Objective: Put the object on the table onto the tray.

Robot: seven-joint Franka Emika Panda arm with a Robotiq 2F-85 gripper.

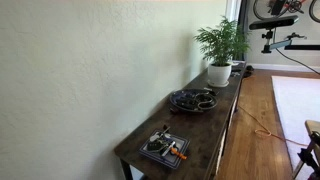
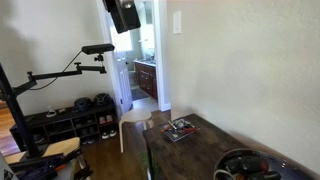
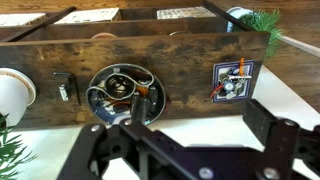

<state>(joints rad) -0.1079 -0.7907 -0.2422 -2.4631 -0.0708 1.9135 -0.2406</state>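
Note:
In the wrist view the dark brown table (image 3: 180,60) runs across the picture, seen from high above. The round dark tray (image 3: 125,90) lies on it and holds several small items. A small dark object (image 3: 66,88) lies on the bare table between the round tray and the white plant pot (image 3: 12,95). My gripper (image 3: 198,108) is open and empty, far above the table's front edge, near the round tray. In an exterior view the gripper (image 2: 123,12) hangs at the top, well above the table (image 2: 200,150). The round tray also shows in both exterior views (image 1: 192,99) (image 2: 245,165).
A smaller square dark tray (image 3: 232,80) with orange items sits toward the other end of the table; it also shows in both exterior views (image 1: 165,147) (image 2: 180,128). A leafy plant (image 1: 222,42) stands in the pot. A wall runs along the table's back edge.

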